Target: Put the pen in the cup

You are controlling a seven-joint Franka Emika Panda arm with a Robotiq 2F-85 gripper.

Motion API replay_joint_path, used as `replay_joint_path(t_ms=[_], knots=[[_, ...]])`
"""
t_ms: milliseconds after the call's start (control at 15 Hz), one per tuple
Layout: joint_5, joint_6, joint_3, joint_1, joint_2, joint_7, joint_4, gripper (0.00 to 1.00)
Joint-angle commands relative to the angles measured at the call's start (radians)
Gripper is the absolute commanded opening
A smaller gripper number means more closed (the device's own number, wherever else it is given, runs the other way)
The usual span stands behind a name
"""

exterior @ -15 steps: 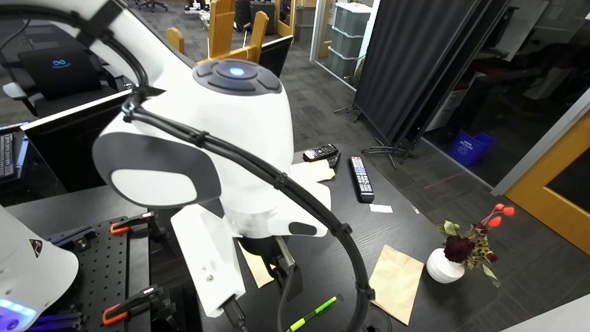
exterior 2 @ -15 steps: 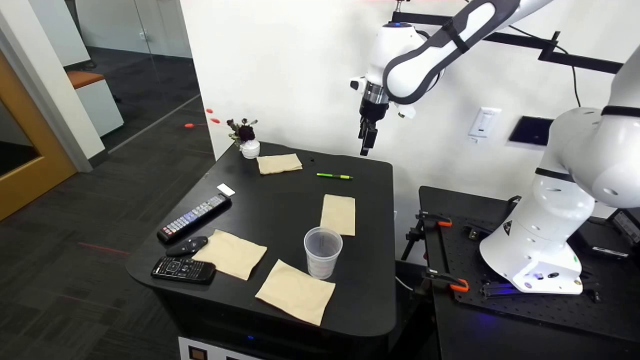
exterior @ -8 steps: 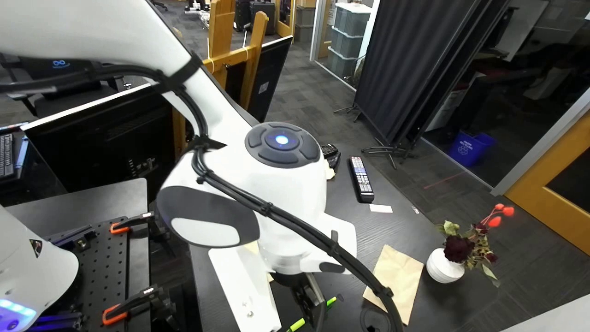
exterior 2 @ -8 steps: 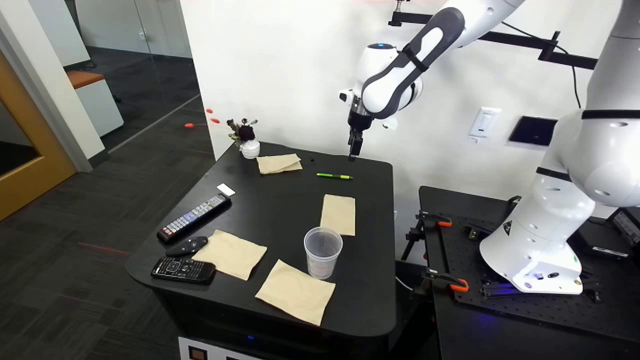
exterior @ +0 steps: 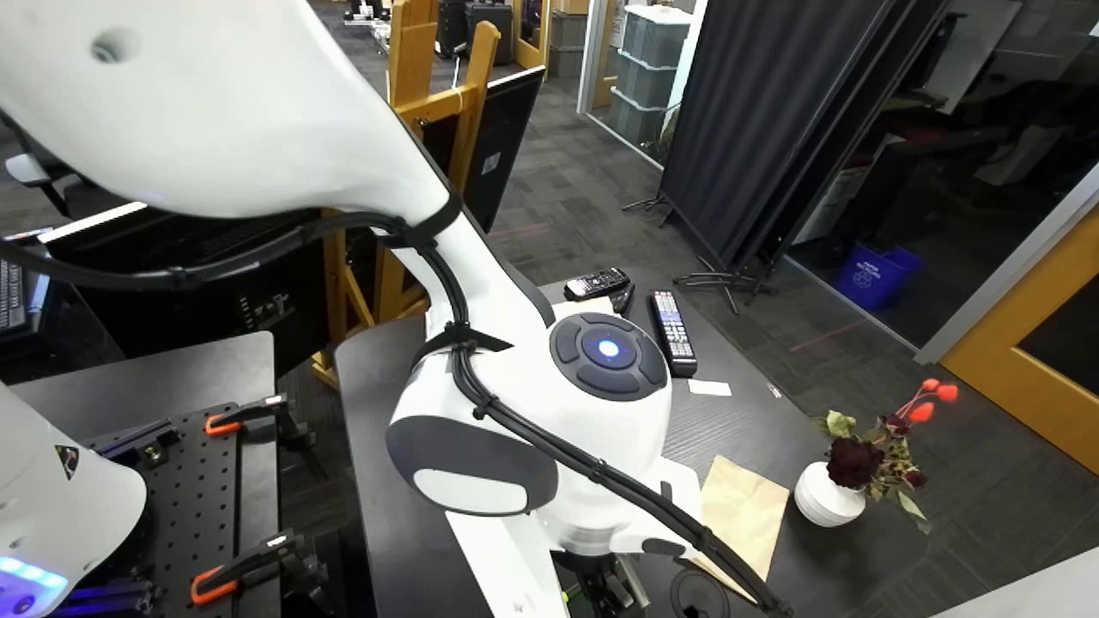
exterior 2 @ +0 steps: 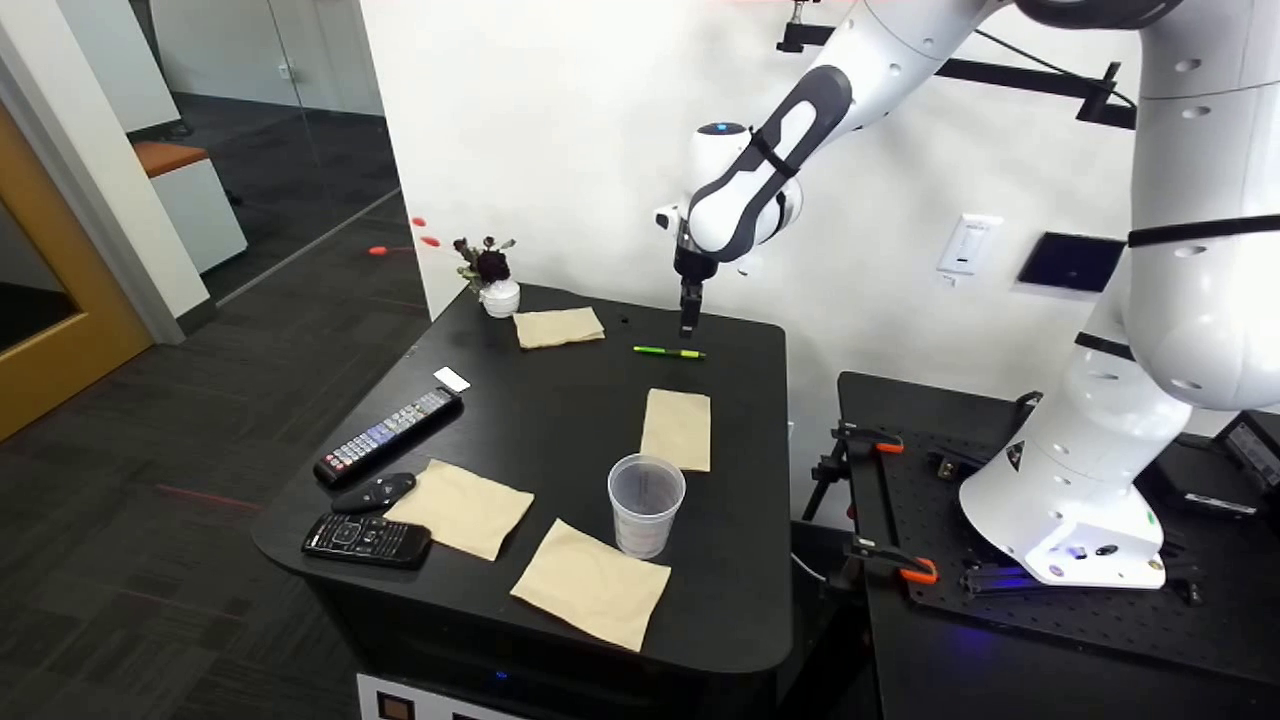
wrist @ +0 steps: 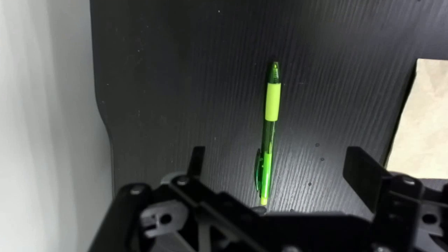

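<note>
The lime-green pen [exterior 2: 669,351] lies flat on the black table near the wall side; in the wrist view it [wrist: 272,102] runs up the picture, grip end away from the gripper. My gripper [wrist: 274,154] is open and empty, its fingers apart on either side of the pen's clip end. In an exterior view the gripper [exterior 2: 687,325] hangs pointing down just above and behind the pen. The whitish translucent cup [exterior 2: 643,520] stands upright at the opposite end of the table, and the arm hides it in the other view. Most of the pen is hidden there too.
A white vase with dark flowers [exterior 2: 500,297] stands at the table corner beside a tan napkin [exterior 2: 558,327]. Another napkin [exterior 2: 677,428] lies between pen and cup. Several remotes, including a long one [exterior 2: 390,435], lie along the far side. The wall [exterior 2: 560,150] is close behind the gripper.
My arm has moved down and across over the table, bringing the open gripper from beside the wall to just above the pen. The pen and cup have not moved.
</note>
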Motion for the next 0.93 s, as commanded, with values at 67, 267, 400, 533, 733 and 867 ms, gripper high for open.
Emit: replay_joint_path(t_ms=[67, 267, 400, 533, 733, 867], knots=[[-0.027, -0.001, 0.035, -0.036, 0.076, 0.041, 0.081, 1.0], [-0.043, 0.001, 0.034, -0.033, 0.106, 0.052, 0.103, 1.0], [-0.056, 0.006, 0.033, -0.029, 0.121, 0.069, 0.112, 1.0], [-0.065, 0.007, 0.035, -0.03, 0.134, 0.084, 0.123, 1.0], [-0.084, 0.007, 0.036, -0.027, 0.15, 0.115, 0.132, 1.0], [-0.092, 0.008, 0.04, -0.029, 0.161, 0.13, 0.139, 1.0]])
